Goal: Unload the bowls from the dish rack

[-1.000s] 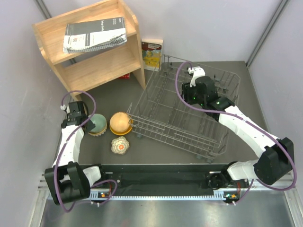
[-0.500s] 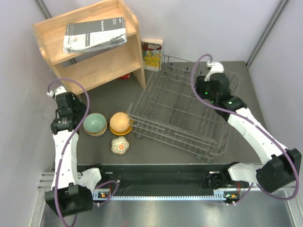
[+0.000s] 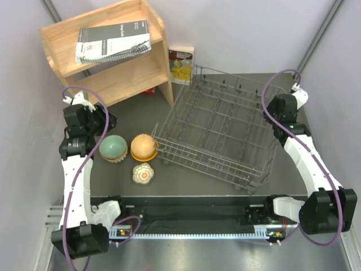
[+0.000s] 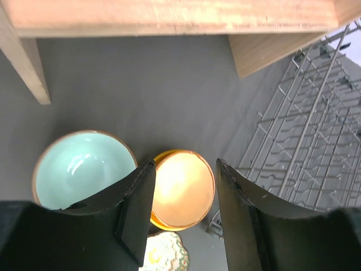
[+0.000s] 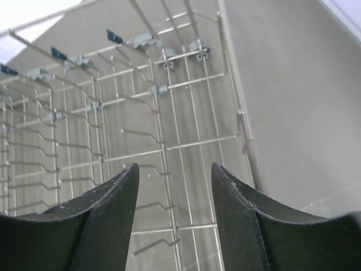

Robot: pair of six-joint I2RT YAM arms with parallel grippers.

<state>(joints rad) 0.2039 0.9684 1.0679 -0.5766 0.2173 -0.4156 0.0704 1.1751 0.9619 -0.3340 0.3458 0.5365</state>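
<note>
One large grey metal wire dish rack (image 3: 220, 132) is sitting on the dark worktop (image 3: 130, 113). Several small round bowls, some stacked, are resting on the worktop just left of the rack. One pale teal-green bowl (image 3: 113, 148) is lying furthest from it, and one orange bowl on a yellow one (image 3: 143, 147) is lying by its left corner. One scalloped cream floral bowl (image 3: 143, 174) is lying just in front of those. The left gripper (image 4: 185, 169) is hanging above the teal and orange bowls, jaws about half open, holding nothing. The right gripper (image 5: 175, 169) is hovering over the rack's right side, also about half open and gripping nothing.
</note>
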